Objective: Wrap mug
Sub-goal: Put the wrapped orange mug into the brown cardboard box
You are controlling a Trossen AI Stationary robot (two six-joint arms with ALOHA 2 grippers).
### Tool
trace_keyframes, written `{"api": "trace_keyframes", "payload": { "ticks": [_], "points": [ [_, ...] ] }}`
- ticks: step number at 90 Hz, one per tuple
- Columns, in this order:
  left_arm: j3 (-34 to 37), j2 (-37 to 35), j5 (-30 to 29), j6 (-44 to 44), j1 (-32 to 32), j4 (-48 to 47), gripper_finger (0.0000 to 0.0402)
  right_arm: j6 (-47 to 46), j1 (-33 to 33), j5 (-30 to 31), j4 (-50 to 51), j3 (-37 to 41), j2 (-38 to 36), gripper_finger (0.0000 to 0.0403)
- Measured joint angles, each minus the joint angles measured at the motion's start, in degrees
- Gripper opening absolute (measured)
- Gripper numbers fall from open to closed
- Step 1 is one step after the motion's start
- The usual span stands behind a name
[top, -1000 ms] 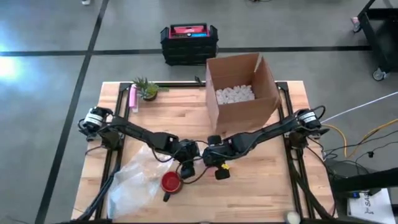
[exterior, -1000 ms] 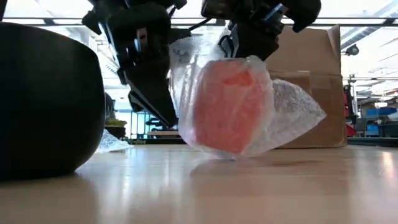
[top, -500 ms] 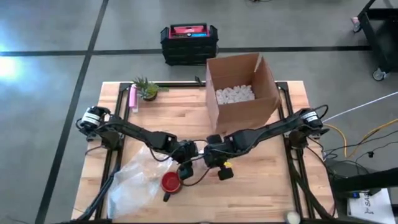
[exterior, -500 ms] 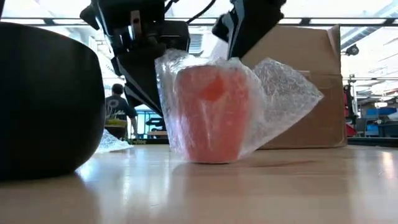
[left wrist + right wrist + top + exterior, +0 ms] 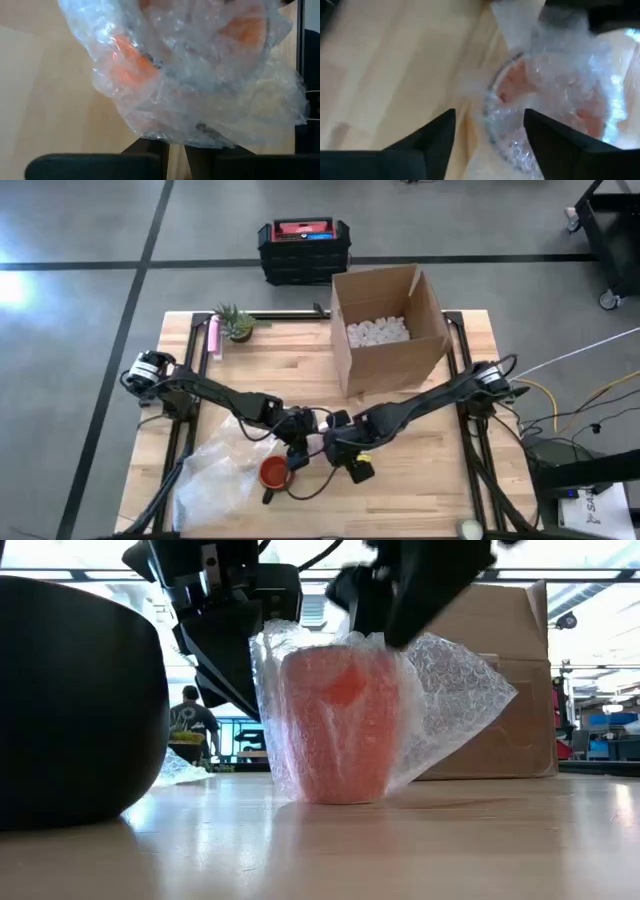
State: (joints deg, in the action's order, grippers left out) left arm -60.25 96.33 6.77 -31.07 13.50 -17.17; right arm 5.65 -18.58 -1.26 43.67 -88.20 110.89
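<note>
**Mug half-wrapped, loose flap still to close**

The red mug (image 5: 340,725) stands upright on the wooden table (image 5: 420,480), in front of the open cardboard box (image 5: 390,330) and nearer the table's front edge. Bubble wrap (image 5: 450,710) already clings round most of the mug's wall, so the first turn looks done. What is left, by my reading, is the loose flap that sticks out on the side toward the box, plus the open top and a spare sheet lying flat on the table away from the box (seen in the high view).

The left gripper (image 5: 297,452) sits just beside the mug, on the side away from the box; its wrist view shows the fingers (image 5: 150,150) drawn nearly together right at the hem of the wrap, seemingly pinching it, though the contact itself is partly hidden. The right gripper (image 5: 352,465) hovers over the mug's mouth with its fingers (image 5: 432,137) astride the wrapped rim.
</note>
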Motion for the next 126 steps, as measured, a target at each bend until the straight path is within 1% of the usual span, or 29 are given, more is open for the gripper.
{"api": "trace_keyframes", "payload": {
  "ticks": [10, 14, 19, 28, 39, 44, 55, 60, 70, 89, 97, 107, 117, 126],
  "points": [
    [0.00, 0.00, -0.22, 0.00, 0.00, 0.00, 0.0036, 0.29, 0.07, 0.41, -0.22, -0.20, 3.05, 0.0247],
    [0.00, 0.00, -0.22, 0.00, 0.00, 0.02, 0.0036, 0.53, 0.14, 0.52, -0.26, -0.33, 3.83, 0.0239],
    [0.00, 0.00, -0.24, 0.00, 0.00, 0.02, 0.0036, 0.59, 0.18, 1.20, -0.33, -0.54, 4.51, 0.0220],
    [0.01, 0.00, -0.22, 0.04, 0.00, 0.31, 0.0036, 0.57, 0.19, 2.04, -0.19, -0.82, 4.72, 0.0158],
    [0.02, -0.02, -0.25, 0.03, 0.00, 0.60, 0.0036, 0.90, 0.22, 2.98, 0.61, -0.96, 3.98, 0.0045],
    [0.02, -0.02, -0.24, 0.04, 0.00, 0.62, 0.0036, 1.22, 0.19, 3.04, 1.29, -1.12, 3.39, 0.0020],
    [0.02, -0.03, -0.22, 0.04, 0.09, 0.61, 0.0036, 0.74, 0.12, 3.30, 3.03, -1.81, 0.93, 0.0028],
    [0.04, -0.24, -0.22, 0.04, 0.09, 0.52, 0.0036, 0.34, -0.09, 3.42, 5.16, -2.77, -0.75, 0.0026],
    [0.04, -0.92, -0.22, 0.04, 0.22, 0.65, 0.0036, 0.20, -1.16, 3.44, 8.44, -4.37, -5.53, 0.0009],
    [0.04, -1.77, -1.70, 0.15, 0.46, 1.58, 0.0036, -1.60, -2.63, 4.39, 10.05, -7.73, -16.16, 0.0010],
    [0.04, -1.77, -1.77, 0.32, 0.44, 1.80, 0.0036, -1.64, -2.70, 7.17, 10.01, -9.15, -20.46, 0.0010],
    [0.02, -1.77, -1.93, 0.55, 0.42, 2.11, 0.0036, -0.59, -2.02, 12.68, 10.22, -10.98, -25.31, 0.0010],
    [0.04, -1.67, -1.88, 0.51, 0.44, 2.14, 0.0036, 0.65, 0.72, 17.84, 9.64, -12.51, -30.00, 0.0010],
    [0.04, -1.66, -1.88, 0.52, 0.44, 2.56, 0.0036, 1.00, 4.47, 20.90, 10.70, -12.79, -33.46, 0.0010]
  ]
}}
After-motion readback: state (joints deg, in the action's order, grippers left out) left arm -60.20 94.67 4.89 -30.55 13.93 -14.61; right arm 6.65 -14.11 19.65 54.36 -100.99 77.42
